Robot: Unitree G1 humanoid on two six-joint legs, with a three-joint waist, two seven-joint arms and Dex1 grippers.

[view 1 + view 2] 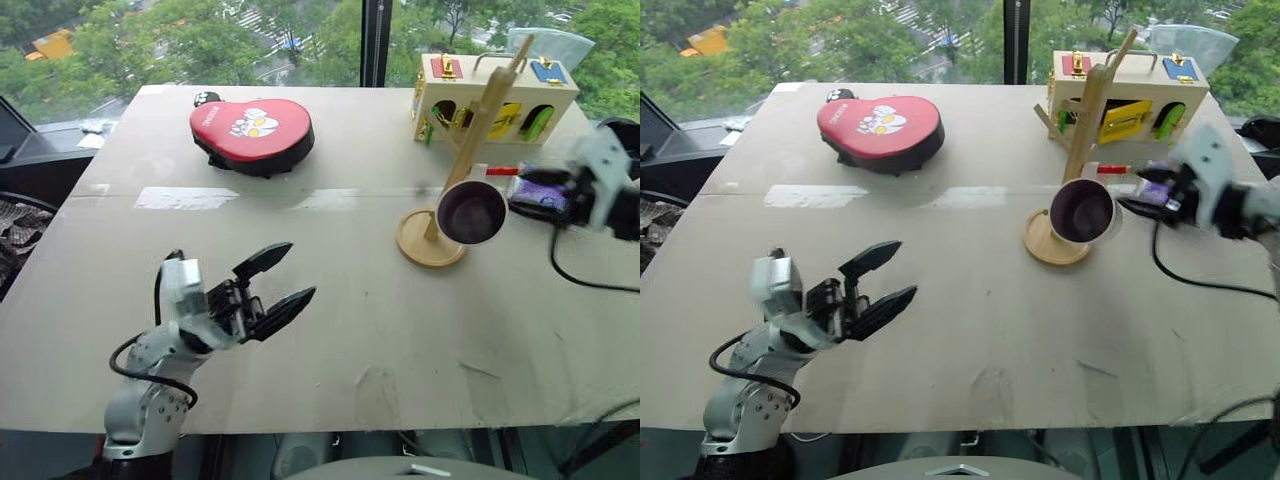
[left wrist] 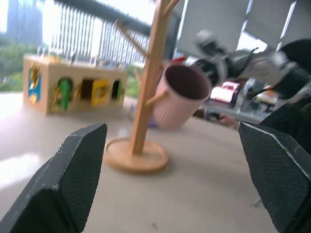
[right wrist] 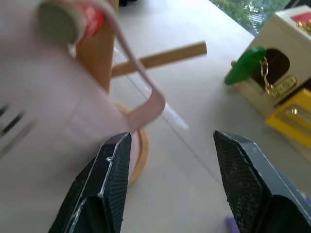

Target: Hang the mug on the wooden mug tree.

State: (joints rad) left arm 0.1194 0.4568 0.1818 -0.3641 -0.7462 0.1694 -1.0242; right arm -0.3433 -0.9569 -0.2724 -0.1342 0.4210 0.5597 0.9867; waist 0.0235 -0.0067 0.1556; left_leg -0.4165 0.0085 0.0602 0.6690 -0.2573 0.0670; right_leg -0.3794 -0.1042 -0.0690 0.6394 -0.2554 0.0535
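The pale pink mug (image 1: 470, 212) hangs tilted on a low peg of the wooden mug tree (image 1: 482, 125), its dark inside facing me. In the right wrist view a peg (image 3: 165, 55) passes behind the mug's handle (image 3: 148, 104). The tree's round base (image 1: 428, 248) rests on the table right of centre. My right gripper (image 1: 1152, 190) is just right of the mug, open, with nothing between its fingers; one finger (image 3: 109, 179) is close to the handle. My left gripper (image 1: 297, 270) hovers open over the near left of the table, pointing towards the tree.
A pale wooden box with coloured doors (image 1: 495, 95) stands behind the tree at the far right. A red padded case (image 1: 252, 130) lies at the far left. A purple item (image 1: 540, 195) lies beside the tree, and the red-banded end of a tree peg is up at the mug's handle. A black cable (image 1: 590, 280) trails at the right.
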